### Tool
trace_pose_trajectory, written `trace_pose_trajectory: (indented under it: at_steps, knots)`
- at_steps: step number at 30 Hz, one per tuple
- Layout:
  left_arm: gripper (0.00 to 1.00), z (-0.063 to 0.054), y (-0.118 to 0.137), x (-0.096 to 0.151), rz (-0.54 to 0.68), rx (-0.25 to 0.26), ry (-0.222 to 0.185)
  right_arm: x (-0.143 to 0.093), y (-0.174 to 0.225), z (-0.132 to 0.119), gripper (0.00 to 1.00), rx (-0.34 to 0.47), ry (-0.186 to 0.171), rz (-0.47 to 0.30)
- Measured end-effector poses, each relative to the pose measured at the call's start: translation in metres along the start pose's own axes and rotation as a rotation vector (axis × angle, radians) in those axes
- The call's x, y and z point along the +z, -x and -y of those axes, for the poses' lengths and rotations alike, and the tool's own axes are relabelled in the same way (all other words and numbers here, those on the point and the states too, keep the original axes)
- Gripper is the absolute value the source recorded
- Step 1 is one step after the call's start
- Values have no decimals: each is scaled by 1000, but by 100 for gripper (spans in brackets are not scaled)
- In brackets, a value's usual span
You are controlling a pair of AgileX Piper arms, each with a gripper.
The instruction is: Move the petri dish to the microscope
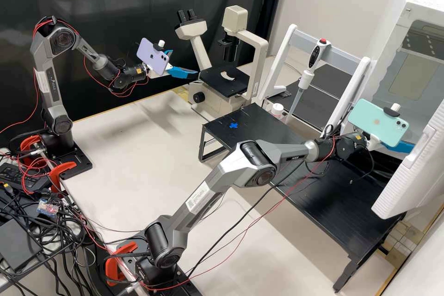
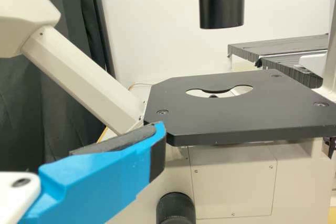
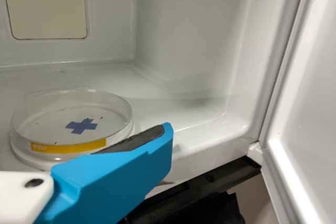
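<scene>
In the high view my left gripper [image 1: 186,62] stands open beside the microscope [image 1: 226,81], its blue fingers apart. One finger of the left gripper [image 2: 155,148] shows in the left wrist view, in front of the black stage [image 2: 226,119] with its round opening. The other arm ends at the white chamber [image 1: 416,4], where the right gripper [image 1: 403,146] is partly hidden by the phone. In the right wrist view the clear petri dish [image 3: 73,124], with a yellow label and a blue cross, lies on the chamber floor. The open right gripper [image 3: 164,142] has one finger overlapping its near edge; contact cannot be told.
A black raised platform [image 1: 323,203] spans the right side, bearing a blue cross mark [image 1: 233,125]. A pipette [image 1: 311,67] hangs on a white frame behind it, near a small white-capped container [image 1: 277,110]. The chamber's door [image 3: 307,103] stands open beside the right gripper.
</scene>
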Motion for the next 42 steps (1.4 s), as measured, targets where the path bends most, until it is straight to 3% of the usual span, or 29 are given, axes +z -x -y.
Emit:
trace_pose_trajectory:
  at_steps: [17, 27, 40, 41, 42]
  knots:
    - [100, 0, 0, 0, 0, 0, 0, -12, 0, -16, 100, 43, 5, -5]
    - [100, 0, 0, 0, 0, 0, 0, -5, -11, 5, 100, 6, 4, 21]
    - [100, 0, 0, 0, 0, 0, 0, -2, -21, 7, 100, 23, 5, 12]
    - [100, 0, 0, 0, 0, 0, 0, -2, -21, 7, 0, 22, 5, 15]
    - [100, 0, 0, 0, 0, 0, 0, -2, -21, 6, 0, 24, 5, 13]
